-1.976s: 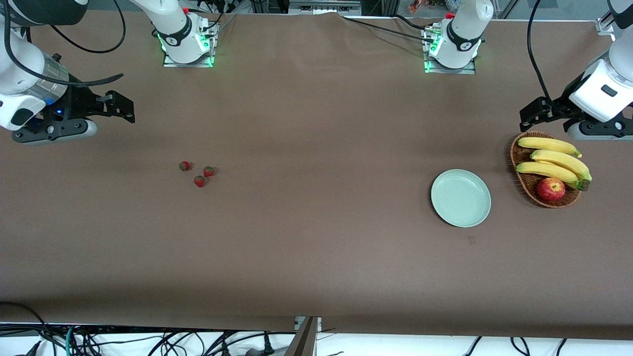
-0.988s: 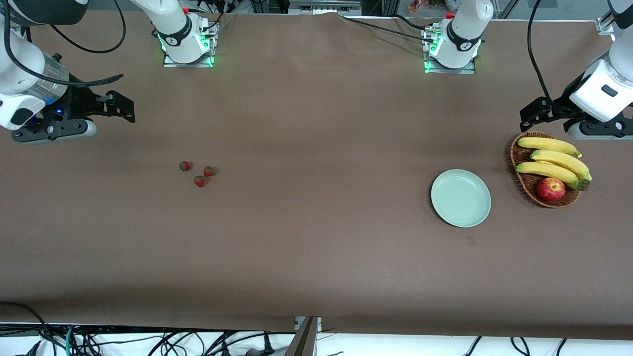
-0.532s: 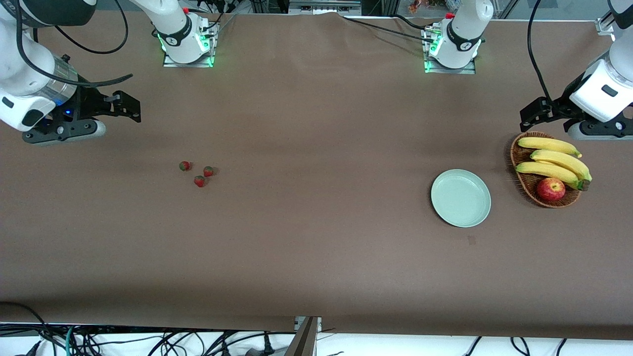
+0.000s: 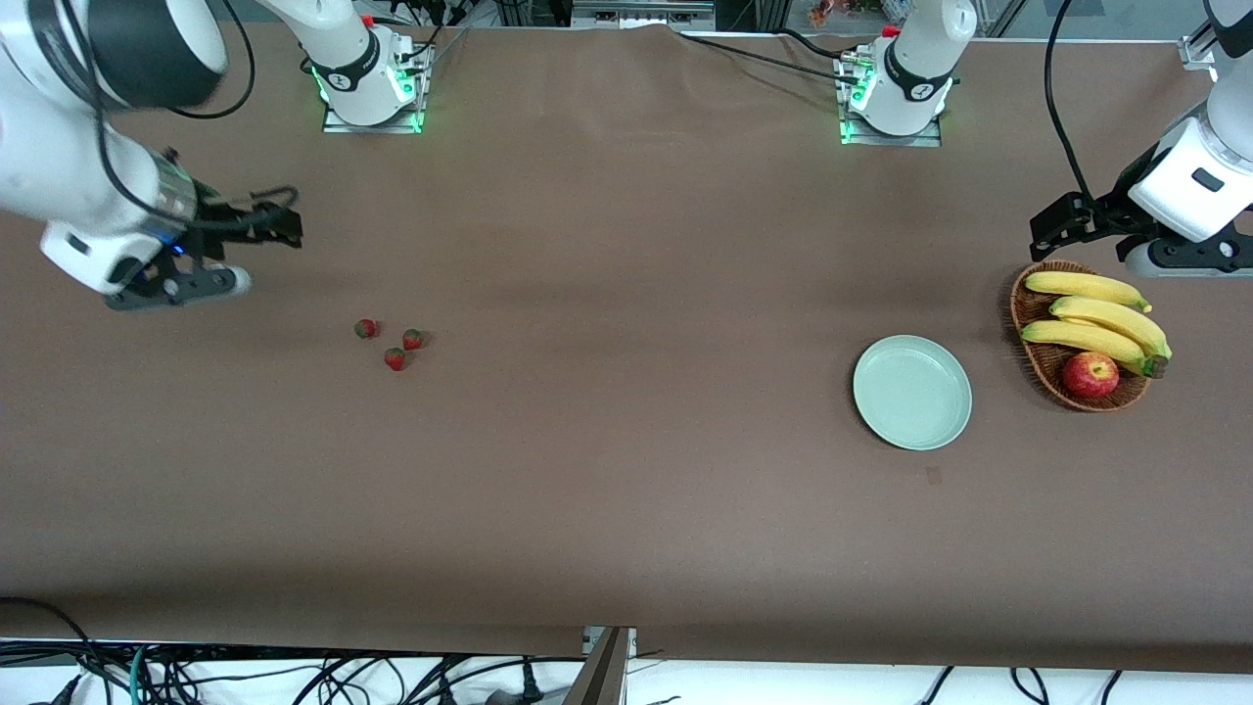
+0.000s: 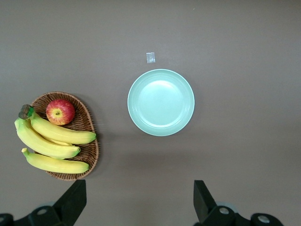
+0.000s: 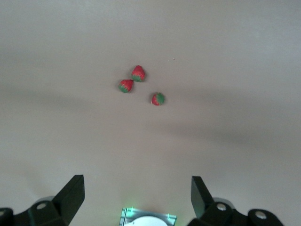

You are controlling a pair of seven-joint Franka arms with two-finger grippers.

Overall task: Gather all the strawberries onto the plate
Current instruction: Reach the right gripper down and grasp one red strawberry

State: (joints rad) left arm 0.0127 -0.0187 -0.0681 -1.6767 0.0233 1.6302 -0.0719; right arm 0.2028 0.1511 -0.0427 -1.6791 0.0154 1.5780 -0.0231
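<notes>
Hovering over bare table toward the right arm's end, the right gripper (image 4: 279,227) has its fingers (image 6: 70,193) spread wide and holds nothing. The three strawberries (image 4: 392,342) lie in a tight cluster on the table (image 4: 626,509), near that gripper and nearer to the front camera than the spot it is over; in the right wrist view two of them touch or all but touch, and the third sits a little apart. The left gripper (image 4: 1049,227) waits over the table at the left arm's end, just beside the wicker basket (image 4: 1026,315), with its fingers (image 5: 73,200) also spread and empty. The plate (image 4: 912,393) lies beside the basket toward the table's middle, well apart from the berries, and holds nothing. The basket holds bananas (image 4: 1096,318) and an apple (image 4: 1090,374), which are not part of the task. Judged from this layout, no strawberry is yet collected: all three remain to be picked up, carried along the table, and set in the plate. The task stands at its start.
</notes>
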